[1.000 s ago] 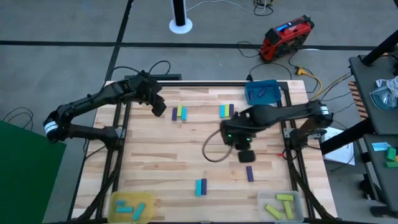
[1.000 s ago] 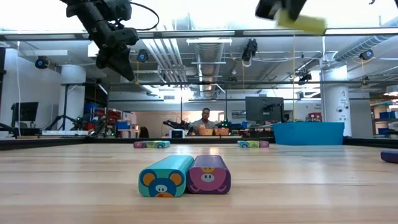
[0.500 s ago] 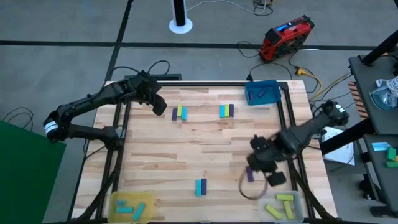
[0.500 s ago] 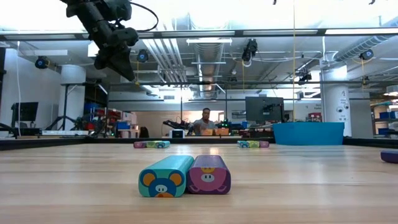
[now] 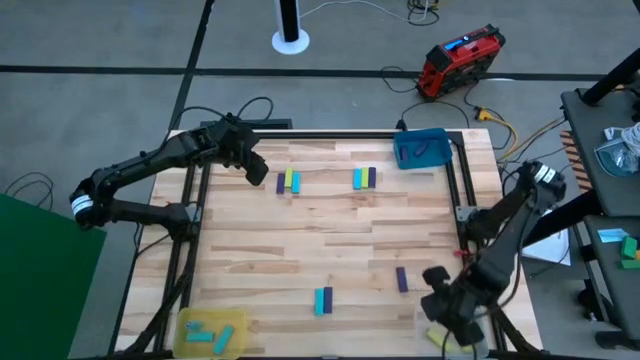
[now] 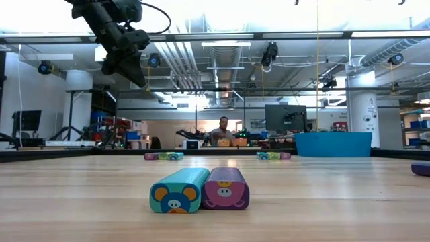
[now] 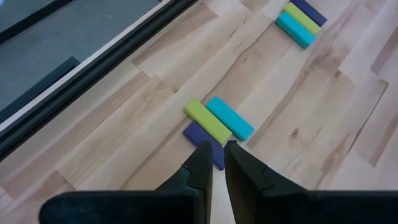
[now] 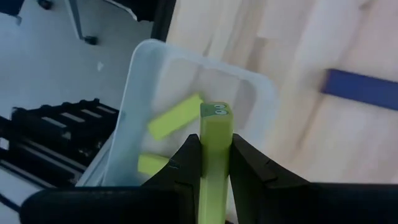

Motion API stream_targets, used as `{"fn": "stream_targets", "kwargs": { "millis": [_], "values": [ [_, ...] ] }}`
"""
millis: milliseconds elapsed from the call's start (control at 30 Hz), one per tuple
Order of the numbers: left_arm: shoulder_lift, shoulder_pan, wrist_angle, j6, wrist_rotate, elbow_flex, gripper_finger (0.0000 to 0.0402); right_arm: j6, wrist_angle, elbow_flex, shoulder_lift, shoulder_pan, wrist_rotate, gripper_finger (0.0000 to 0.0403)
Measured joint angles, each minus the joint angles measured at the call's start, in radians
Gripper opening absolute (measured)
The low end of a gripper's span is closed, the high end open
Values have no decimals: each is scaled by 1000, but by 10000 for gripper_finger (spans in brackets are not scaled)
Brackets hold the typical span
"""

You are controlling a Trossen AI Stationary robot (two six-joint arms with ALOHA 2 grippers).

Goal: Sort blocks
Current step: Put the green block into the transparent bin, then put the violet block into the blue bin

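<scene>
Yellow-green block (image 8: 216,146) | clamped in right tool (image 8: 214,163) | only wrist view shows

Right arm is stretched way out toward the near right corner of the table (image 5: 300,240), wrist bent down, with the right gripper (image 5: 452,322) hanging over that corner. Its two fingers (image 8: 186,163) are clamped tight on a yellow-green block (image 8: 215,146), gripping it from both sides. Left arm is folded up at the far left corner of the same table, left gripper (image 5: 257,177) held up in the air and pointing down at the wood, fingers (image 7: 200,163) nearly together with just a thin slit between them.
</scene>
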Motion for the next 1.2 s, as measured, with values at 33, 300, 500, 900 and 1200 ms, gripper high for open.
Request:
{"fn": "stream_targets", "kwargs": {
  "millis": [33, 300, 500, 900, 1200],
  "values": [
    [0, 0, 0, -5, 0, 0, 21, 16, 30, -19, 11, 15, 1, 49],
    [0, 0, 0, -15, 0, 0, 21, 121, 155, -98, 90, 75, 4, 89],
    [0, 0, 0, -15, 0, 0, 21, 114, 173, -88, 107, 88, 3, 83],
    [0, 0, 3, -15, 0, 0, 21, 232, -19, 16, 58, -19, 113, 24],
    [0, 0, 3, 10, 0, 0, 21, 286, -255, 135, 32, -406, 168, 9]
  ]
}}
